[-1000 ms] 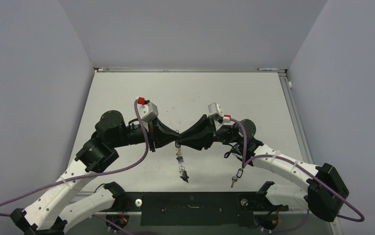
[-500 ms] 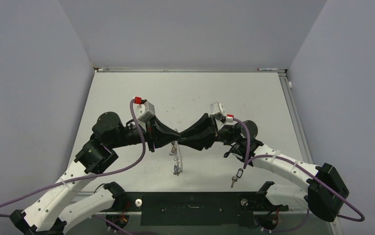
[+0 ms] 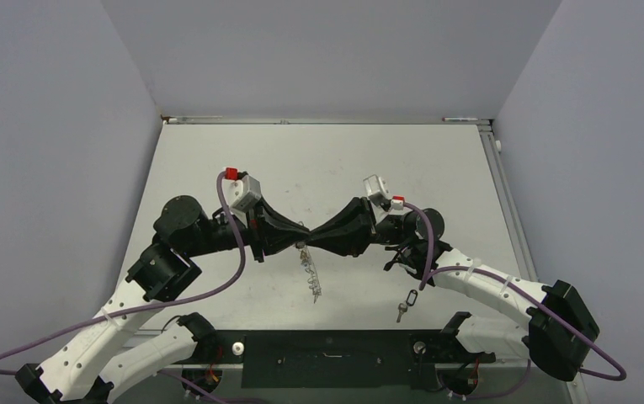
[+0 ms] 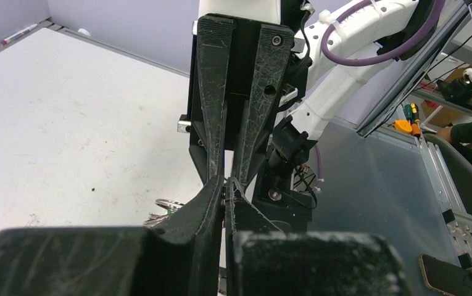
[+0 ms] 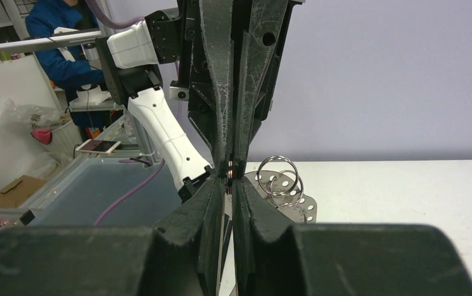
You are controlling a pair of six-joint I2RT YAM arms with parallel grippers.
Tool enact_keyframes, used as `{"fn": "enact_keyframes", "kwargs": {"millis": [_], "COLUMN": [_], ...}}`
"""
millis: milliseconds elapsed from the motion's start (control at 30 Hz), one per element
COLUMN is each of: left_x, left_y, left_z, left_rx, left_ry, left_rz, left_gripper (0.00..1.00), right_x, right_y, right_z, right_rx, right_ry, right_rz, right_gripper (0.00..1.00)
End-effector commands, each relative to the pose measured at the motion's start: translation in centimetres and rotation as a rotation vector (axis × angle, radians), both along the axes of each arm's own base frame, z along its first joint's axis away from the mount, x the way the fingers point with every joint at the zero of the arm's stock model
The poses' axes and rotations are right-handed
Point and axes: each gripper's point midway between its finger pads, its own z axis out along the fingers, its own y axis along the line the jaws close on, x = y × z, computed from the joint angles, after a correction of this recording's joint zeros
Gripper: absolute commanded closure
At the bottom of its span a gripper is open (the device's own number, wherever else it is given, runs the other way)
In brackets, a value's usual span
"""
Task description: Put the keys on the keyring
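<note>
- Close to the near edge of the table (image 3: 343, 160), right of the middle, a single key (image 3: 402, 308) with a dark tag lies flat. It is well apart from both grippers.
- A little farther, near the middle, the other keys (image 3: 311, 276) hang in a bunch in the air on the keyring (image 3: 305, 252). They are just under the point where the two grippers meet.
- The left gripper (image 3: 300, 239) reaches in from the left. Its jaws are pressed fully together on the top of the keyring.
- The right gripper (image 3: 314, 239) reaches in from the right, tip against tip with the left one. Its jaws are narrow, with only a thin slit between them. A small piece of metal shows in this slit, but I cannot tell whether it is clamped.
- In the right wrist view, two silver rings (image 5: 281, 176) hang just right of the tips.
</note>
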Motion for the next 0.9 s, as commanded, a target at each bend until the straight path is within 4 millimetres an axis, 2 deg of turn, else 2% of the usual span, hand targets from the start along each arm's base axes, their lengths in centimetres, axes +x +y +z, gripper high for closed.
{"fn": "enact_keyframes", "kwargs": {"millis": [0,67,300,400,500,600,700,867], "left_x": [-0.6,-0.6,-0.5,-0.3,-0.4,-0.3,-0.3,-1.6], "left_y": [0.3,0.3,0.3,0.5,0.7,1.0,1.4,2.5], "left_z": [3.6,3.6,3.4,3.3,3.4,3.7,3.8,4.0], "left_rx": [-0.107,-0.108,-0.101,-0.085,-0.080,-0.084,-0.096,-0.165], "left_ry": [-0.094,-0.094,-0.103,-0.102,-0.110,-0.117,-0.128,-0.207], "left_rz": [-0.008,-0.009,-0.008,0.010,0.022,0.038,0.062,0.062], "left_gripper": [1.00,1.00,1.00,0.85,0.57,0.44,0.40,0.42], "right_x": [-0.5,-0.5,-0.6,-0.6,-0.4,-0.1,-0.1,-0.2], "right_y": [-0.2,-0.2,-0.9,-1.0,-1.2,-1.5,-1.8,-2.7], "right_z": [1.1,1.1,1.8,2.0,2.1,2.2,2.6,3.9], "right_rx": [0.046,0.047,0.113,0.124,0.139,0.155,0.178,0.241], "right_ry": [-0.044,-0.043,-0.065,-0.072,-0.072,-0.077,-0.076,-0.069], "right_rz": [0.012,0.013,-0.015,-0.018,-0.040,-0.067,-0.080,-0.099], "right_gripper": [0.91,0.95,0.95,0.95,0.95,0.95,0.95,0.95]}}
